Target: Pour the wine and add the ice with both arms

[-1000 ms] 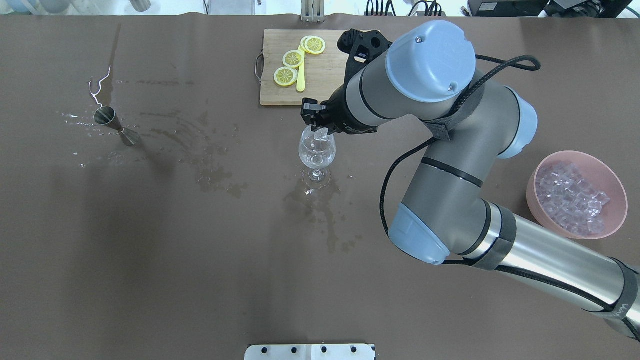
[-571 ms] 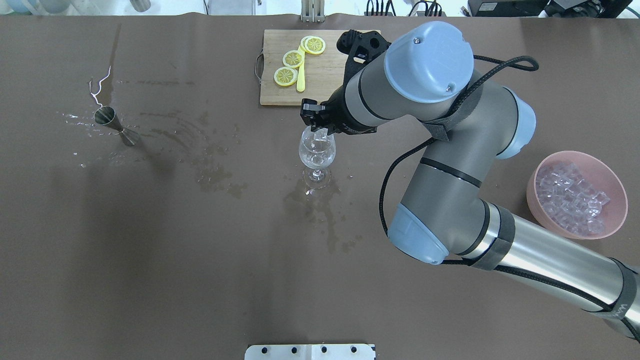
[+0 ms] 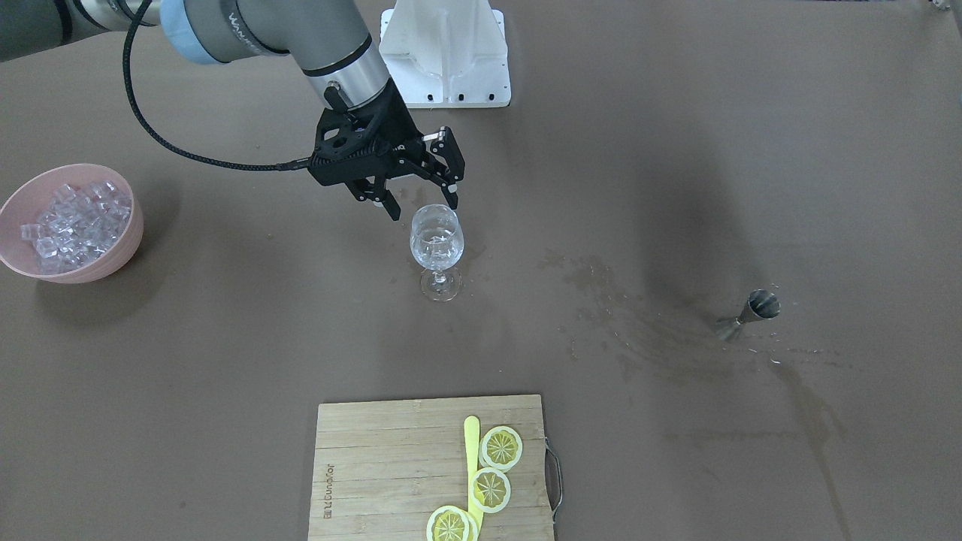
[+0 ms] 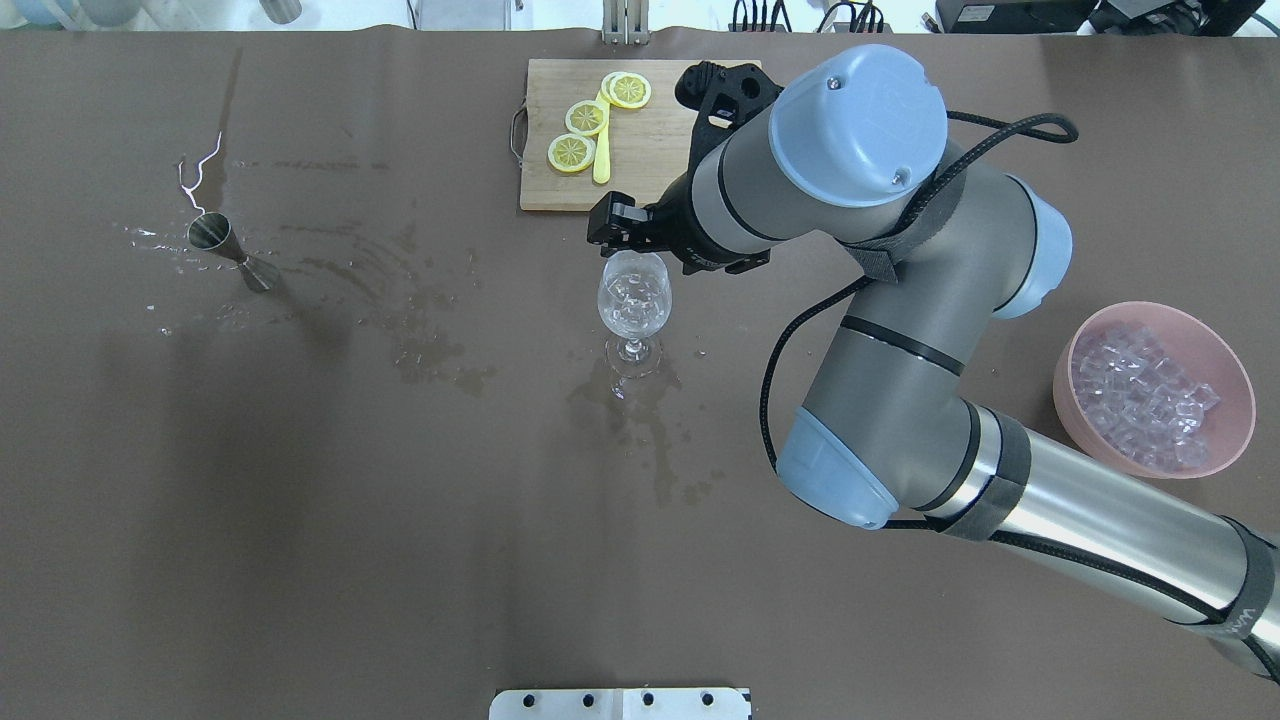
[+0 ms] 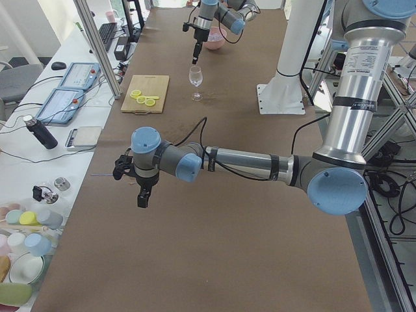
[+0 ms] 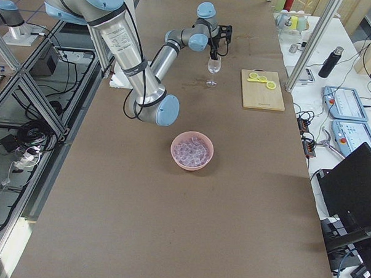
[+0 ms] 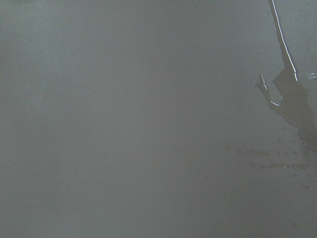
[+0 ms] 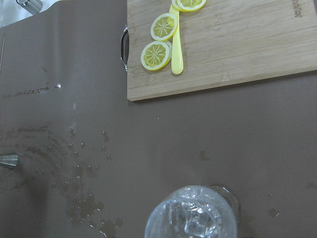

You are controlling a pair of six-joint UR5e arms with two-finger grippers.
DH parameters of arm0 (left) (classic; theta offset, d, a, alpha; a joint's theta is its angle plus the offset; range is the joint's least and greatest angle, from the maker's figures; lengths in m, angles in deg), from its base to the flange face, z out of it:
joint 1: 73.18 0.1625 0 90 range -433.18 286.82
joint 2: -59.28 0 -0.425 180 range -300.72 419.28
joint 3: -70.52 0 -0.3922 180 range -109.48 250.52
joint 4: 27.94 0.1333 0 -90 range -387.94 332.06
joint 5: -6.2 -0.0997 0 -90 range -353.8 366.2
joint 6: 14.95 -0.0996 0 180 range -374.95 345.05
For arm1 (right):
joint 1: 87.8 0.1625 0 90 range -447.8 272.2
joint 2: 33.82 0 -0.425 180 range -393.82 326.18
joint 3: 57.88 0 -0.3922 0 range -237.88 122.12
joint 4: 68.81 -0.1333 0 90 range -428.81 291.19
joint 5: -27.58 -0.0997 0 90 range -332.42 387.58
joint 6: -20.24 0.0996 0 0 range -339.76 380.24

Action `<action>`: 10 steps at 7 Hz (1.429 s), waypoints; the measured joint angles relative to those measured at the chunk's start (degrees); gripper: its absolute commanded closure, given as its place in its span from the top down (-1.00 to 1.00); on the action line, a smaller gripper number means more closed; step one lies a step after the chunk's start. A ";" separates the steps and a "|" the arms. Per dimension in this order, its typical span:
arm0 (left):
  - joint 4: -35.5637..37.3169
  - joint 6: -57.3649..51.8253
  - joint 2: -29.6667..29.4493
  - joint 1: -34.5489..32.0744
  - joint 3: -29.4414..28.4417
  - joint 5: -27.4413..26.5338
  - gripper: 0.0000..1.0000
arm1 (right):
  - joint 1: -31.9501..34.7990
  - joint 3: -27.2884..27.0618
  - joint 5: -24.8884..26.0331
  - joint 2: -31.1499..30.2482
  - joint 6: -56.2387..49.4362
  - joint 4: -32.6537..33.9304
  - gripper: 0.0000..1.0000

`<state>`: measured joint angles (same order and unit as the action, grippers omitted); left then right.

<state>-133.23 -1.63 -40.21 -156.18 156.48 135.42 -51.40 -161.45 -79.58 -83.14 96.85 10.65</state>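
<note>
A clear wine glass [image 3: 436, 242] stands mid-table with ice cubes [image 8: 194, 218] in its bowl. My right gripper [image 3: 422, 204] hangs just above its rim, open and empty, one finger on each side. The glass also shows in the overhead view [image 4: 634, 300]. More ice [image 3: 71, 218] fills a pink bowl [image 3: 113, 259] on the robot's right side. My left gripper [image 5: 142, 200] shows only in the exterior left view, low over bare table far from the glass; I cannot tell whether it is open or shut. Its wrist camera sees only table and a wet streak [image 7: 290, 94].
A wooden cutting board [image 3: 391, 466] with lemon slices [image 3: 490, 488] and a yellow knife [image 3: 471, 451] lies past the glass. A steel jigger [image 3: 748, 312] stands upright on the robot's left amid wet stains [image 3: 631, 323]. The white base block [image 3: 443, 52] stands at the table's robot-side edge.
The right gripper held an ice cube over the glass; now its fingers have spread, the cube is in the glass, and the gripper has stayed in place.
</note>
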 measured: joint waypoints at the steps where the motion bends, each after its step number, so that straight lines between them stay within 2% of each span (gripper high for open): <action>1: -0.32 0.38 -0.19 -0.07 -0.21 -0.02 0.97 | 0.32 -0.20 -0.22 -0.06 -0.32 0.16 0.99; 3: -0.65 0.91 -1.85 -0.36 -1.47 -0.29 0.97 | 3.76 -0.71 -3.97 -1.18 -1.54 0.67 0.99; 5: -1.36 0.53 -2.87 -1.36 -1.78 -0.26 0.97 | 12.57 -1.18 -14.31 -5.36 -8.82 2.04 0.99; 6: -1.66 0.42 -2.97 -1.94 -1.70 -0.21 0.96 | 17.54 -1.35 -19.17 -7.84 -16.44 4.77 0.99; 7: -2.56 0.38 -2.72 -2.20 -1.71 -0.29 0.96 | 21.65 -1.43 -21.98 -10.65 -25.73 8.41 1.00; 9: -5.93 0.41 -0.73 -2.30 -2.26 -1.11 0.97 | 27.50 -1.23 -23.54 -16.15 -46.85 16.54 1.00; 10: -6.69 0.20 0.46 -2.30 -2.59 -2.12 0.97 | 30.70 -0.76 -23.21 -17.79 -59.40 23.14 1.00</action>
<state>-139.93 -1.43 -39.76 -158.48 153.89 133.30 -20.70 -162.21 -102.79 -100.93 37.45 33.78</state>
